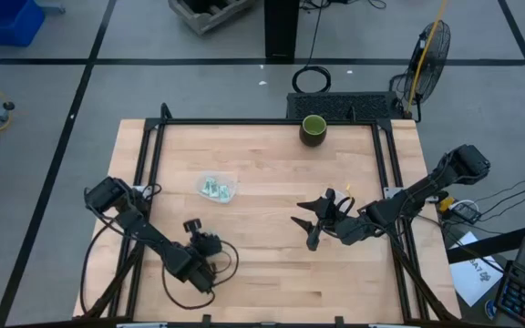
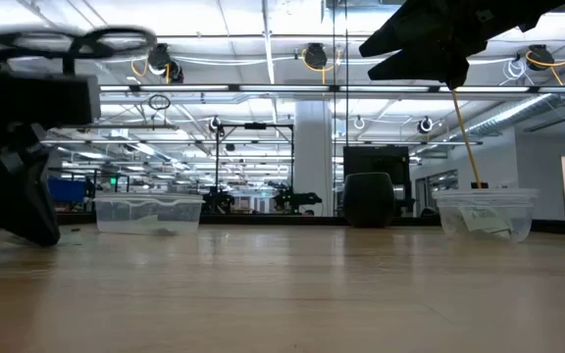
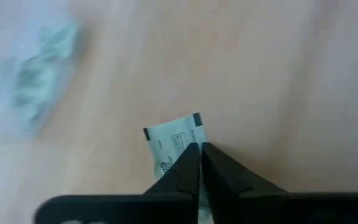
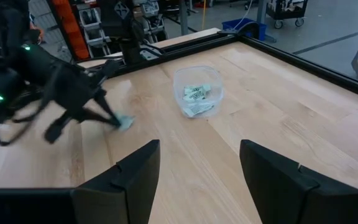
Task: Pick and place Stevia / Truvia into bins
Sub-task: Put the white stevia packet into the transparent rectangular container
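Far left, low over the front part of the wooden table (image 1: pixel 262 264): left gripper (image 3: pixel 199 152), fingers pinched together on a pale green-and-white Stevia sachet (image 3: pixel 173 140), the packet's printed end sticking out past the fingertips. Seen from the other arm's wrist, that sachet (image 4: pixel 125 122) right at the wood surface; touching or just above, cannot tell.

Further right, near the table's middle: squarish clear bin (image 1: pixel 218 188) with rounded corners, several sachets (image 4: pixel 196 92) lying inside it, well apart from the left gripper.

At the back edge, right of centre: dark green cup (image 1: pixel 313 128), standing upright.

Right of centre: right gripper (image 1: pixel 315 221), raised above the table, fingers part open, holding nothing. In the table-level view, a second clear container (image 2: pixel 486 212) beneath it, with something pale and flat inside.
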### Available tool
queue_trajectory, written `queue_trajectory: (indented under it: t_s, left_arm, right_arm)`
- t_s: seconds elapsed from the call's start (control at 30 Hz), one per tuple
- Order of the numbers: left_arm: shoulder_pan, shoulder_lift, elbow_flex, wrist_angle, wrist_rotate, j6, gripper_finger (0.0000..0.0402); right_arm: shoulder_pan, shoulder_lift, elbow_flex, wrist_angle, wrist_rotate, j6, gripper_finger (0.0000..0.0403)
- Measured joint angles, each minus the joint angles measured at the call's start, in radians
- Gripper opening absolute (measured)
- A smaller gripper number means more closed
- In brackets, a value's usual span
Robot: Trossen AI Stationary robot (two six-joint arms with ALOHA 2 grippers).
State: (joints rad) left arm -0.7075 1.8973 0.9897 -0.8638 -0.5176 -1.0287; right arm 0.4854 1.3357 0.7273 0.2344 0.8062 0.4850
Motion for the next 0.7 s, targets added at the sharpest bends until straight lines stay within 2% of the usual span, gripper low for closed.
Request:
queue_trajectory:
  t_s: [0.1,0.17,0.33,0.5,0.57,0.7]
  left_arm:
    - [0.024,-0.013,-0.003,-0.073,-0.014,-0.011,0.0006]
    - [0.043,-0.026,-0.006,-0.113,-0.014,-0.030,0.0010]
    - [0.095,-0.108,-0.003,-0.133,-0.111,0.008,0.0031]
    - [0.153,-0.221,-0.002,-0.134,-0.182,0.062,0.0017]
    - [0.178,-0.269,-0.002,-0.133,-0.158,0.078,0.0007]
    - [0.218,-0.355,-0.015,-0.130,-0.013,0.073,0.0014]
  right_arm:
    - [0.000,0.000,0.000,0.000,0.000,-0.001,0.0215]
    - [0.000,0.000,0.000,0.000,0.000,0.000,0.0215]
    - [0.000,0.000,-0.003,0.002,0.000,-0.001,0.0215]
    - [0.000,0.000,-0.029,0.001,0.001,0.032,0.0215]
    - [0.000,0.000,-0.042,0.002,0.000,0.050,0.0215]
    - [0.000,0.000,-0.071,0.064,0.000,0.035,0.0215]
